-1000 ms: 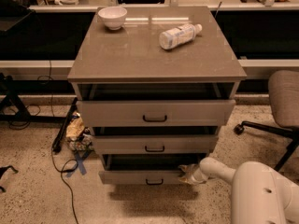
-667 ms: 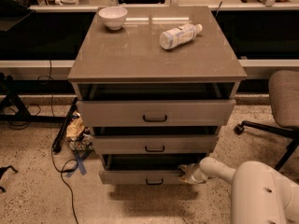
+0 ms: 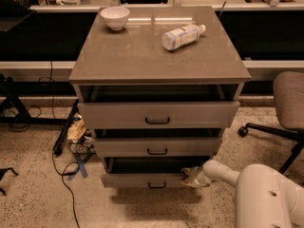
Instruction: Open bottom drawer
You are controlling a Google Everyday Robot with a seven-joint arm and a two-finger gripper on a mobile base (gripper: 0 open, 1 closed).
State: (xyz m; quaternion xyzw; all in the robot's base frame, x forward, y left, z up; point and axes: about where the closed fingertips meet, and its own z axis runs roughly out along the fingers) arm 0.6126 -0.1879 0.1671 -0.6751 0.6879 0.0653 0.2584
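Fingers of the gripper appear closed on the right end of the bottom drawer, at the top corner of its front. They are well to the right of the small black bar handle, which is untouched.

Over the last second almost nothing has moved. The gripper sits at the same corner and the drawer front stands out from the cabinet by the same amount. That drawer, the lowest of three, is already partly out, with a dark gap showing above its front. Above it, the middle drawer and the top drawer also stand ajar. The standstill suggests the pull has paused or ended — the task looks largely done, perhaps with a little travel left.

Much is hard to read:
- **Grip:** the fingertips blur into the drawer's corner, so how they hold the panel is uncertain.
- **Drawer:** its inside is lost in shadow, and its right side is hidden behind the gripper and the white arm.
- **Robot:** its body is cut off at the lower right.
- **Floor:** the clutter left of the cabinet cannot be identified.

On top, a white bowl and a toppled bottle lie well apart.
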